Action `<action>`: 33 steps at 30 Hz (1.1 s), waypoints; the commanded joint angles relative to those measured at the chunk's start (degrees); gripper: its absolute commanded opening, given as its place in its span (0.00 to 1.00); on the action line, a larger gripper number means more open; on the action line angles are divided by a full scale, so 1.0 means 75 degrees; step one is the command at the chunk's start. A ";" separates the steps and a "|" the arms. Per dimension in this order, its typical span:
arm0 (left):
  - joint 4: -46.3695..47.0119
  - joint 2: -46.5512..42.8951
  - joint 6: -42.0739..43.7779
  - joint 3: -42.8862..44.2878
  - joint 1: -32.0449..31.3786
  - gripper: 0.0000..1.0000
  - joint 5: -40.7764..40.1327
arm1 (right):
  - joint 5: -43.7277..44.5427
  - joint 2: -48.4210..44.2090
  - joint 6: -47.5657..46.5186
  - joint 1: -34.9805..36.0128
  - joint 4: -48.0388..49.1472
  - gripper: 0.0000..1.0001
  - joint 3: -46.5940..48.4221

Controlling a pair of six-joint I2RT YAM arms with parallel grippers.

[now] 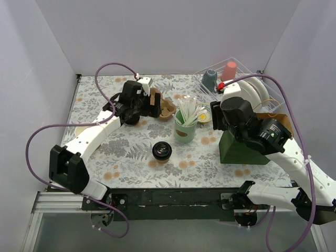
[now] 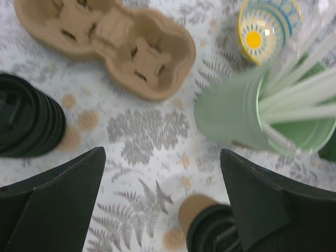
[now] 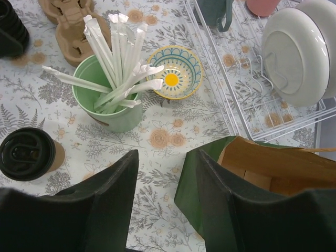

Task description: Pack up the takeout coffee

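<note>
The takeout coffee [image 1: 161,151], a brown paper cup with a black lid, stands on the floral table in front of the middle. It shows at the bottom of the left wrist view [image 2: 210,227] and at the left of the right wrist view [image 3: 29,155]. The brown pulp carrier [image 1: 165,108] lies at the back, and its pockets are empty [image 2: 113,42]. My left gripper [image 1: 151,105] hovers open beside the carrier, empty [image 2: 163,210]. My right gripper [image 1: 216,116] is open and empty [image 3: 168,173] above the left edge of the green paper bag [image 3: 262,173].
A green cup of wrapped straws [image 1: 185,126] stands between the arms, with a small patterned bowl [image 3: 173,79] behind it. A black stack of lids [image 2: 29,123] lies left of the carrier. A wire dish rack [image 1: 236,73] at the back right holds plates, a teal mug and a pink cup.
</note>
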 commanded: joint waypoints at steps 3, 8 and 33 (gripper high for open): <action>-0.1084 -0.1818 -0.0774 -0.1339 -0.0845 0.98 0.0237 | -0.0499 -0.0269 -0.0167 -0.0091 0.0509 0.58 -0.0133; -0.1424 -0.2138 -0.1359 -0.1878 -0.1898 0.98 -0.0408 | -0.0617 -0.0421 -0.0307 -0.0115 0.0767 0.62 -0.0415; -0.1343 -0.1750 -0.2521 -0.2324 -0.3789 0.95 -0.2671 | -0.1426 -0.1265 -0.0061 -0.0138 0.0966 0.63 -0.1282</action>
